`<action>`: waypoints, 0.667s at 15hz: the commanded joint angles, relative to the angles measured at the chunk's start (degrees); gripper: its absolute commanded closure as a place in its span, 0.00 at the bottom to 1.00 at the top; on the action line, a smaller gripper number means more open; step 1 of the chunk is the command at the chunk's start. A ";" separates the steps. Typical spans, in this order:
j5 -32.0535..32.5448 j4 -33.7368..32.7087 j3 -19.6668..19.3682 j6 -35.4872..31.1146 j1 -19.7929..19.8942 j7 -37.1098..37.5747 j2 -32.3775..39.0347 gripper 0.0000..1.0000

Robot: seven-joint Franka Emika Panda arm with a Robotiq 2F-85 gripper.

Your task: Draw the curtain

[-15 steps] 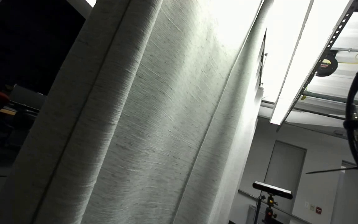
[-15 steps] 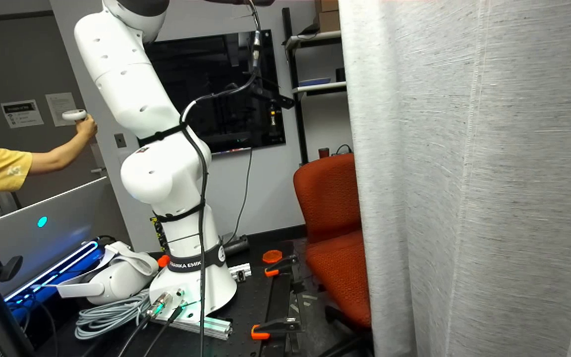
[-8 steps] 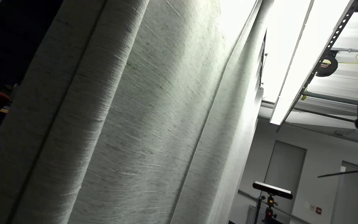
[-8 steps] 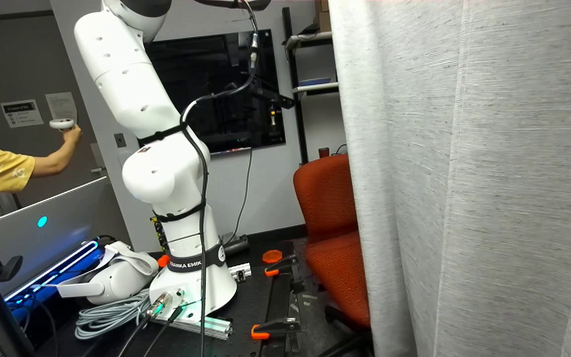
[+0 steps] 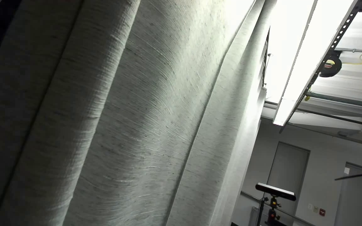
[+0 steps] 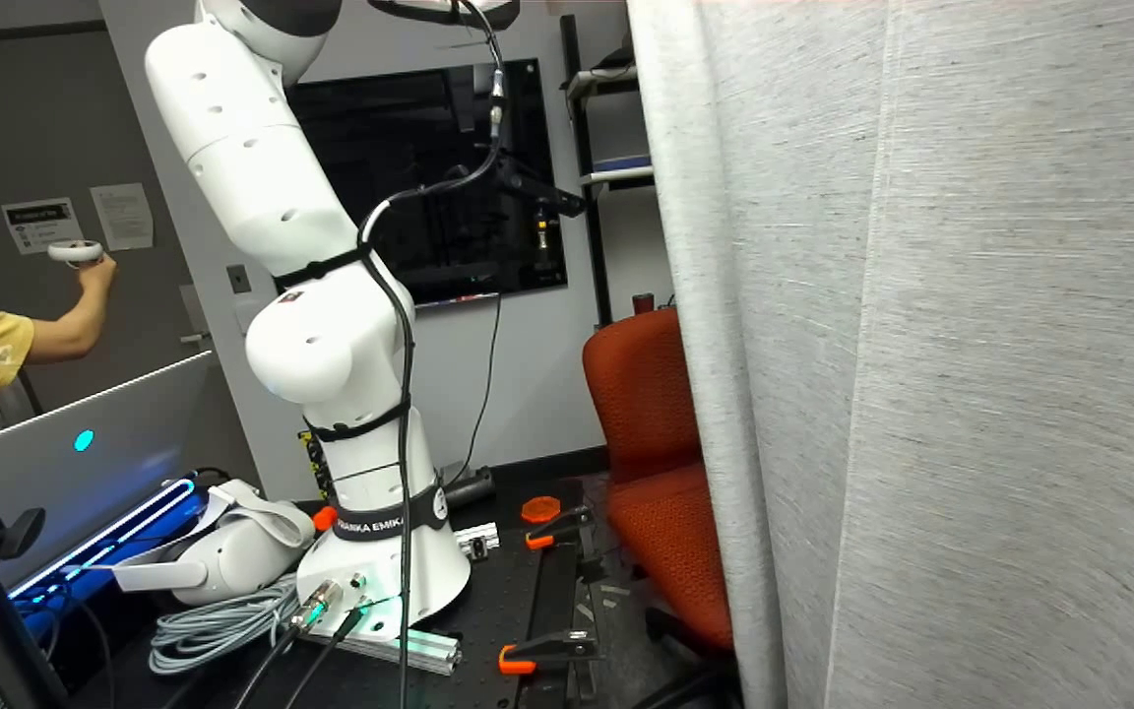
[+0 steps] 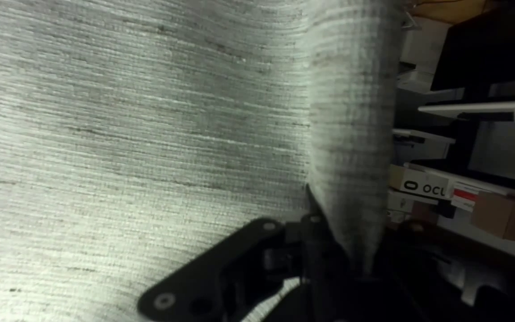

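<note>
The curtain [image 6: 980, 354] hung in tall folds in both exterior views, its edge leaning at the top towards your Panda arm [image 6: 321, 340]. In the wrist view your Robotiq gripper [image 7: 360, 252] had its jaws narrowed on a rolled fold of that cloth, the broad sheet spreading away on one side and shelving [image 7: 485, 106] showing past the other. Your coming move turned on this: the pull probably had to run across the folds' upright long axis, gripped fold leading, sheet trailing. The weave was pale grey-white and slubby, finely ridged and flecked dark, so it would likely drape limply. Farther out stood a red-orange upholstered chair [image 6: 646, 404], partly covered, and overhead glared a straight strip light [image 5: 308, 62].
</note>
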State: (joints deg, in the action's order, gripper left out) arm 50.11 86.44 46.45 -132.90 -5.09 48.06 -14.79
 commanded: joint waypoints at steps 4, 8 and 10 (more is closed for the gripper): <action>0.66 -0.96 1.40 0.99 -0.64 0.55 0.04 0.96; 0.64 -1.22 1.96 2.06 -0.55 0.54 -0.15 0.96; 0.64 -1.18 1.97 2.07 -0.55 0.55 -0.14 0.96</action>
State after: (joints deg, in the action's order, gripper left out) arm 50.19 85.69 48.50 -131.30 -5.13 48.49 -15.43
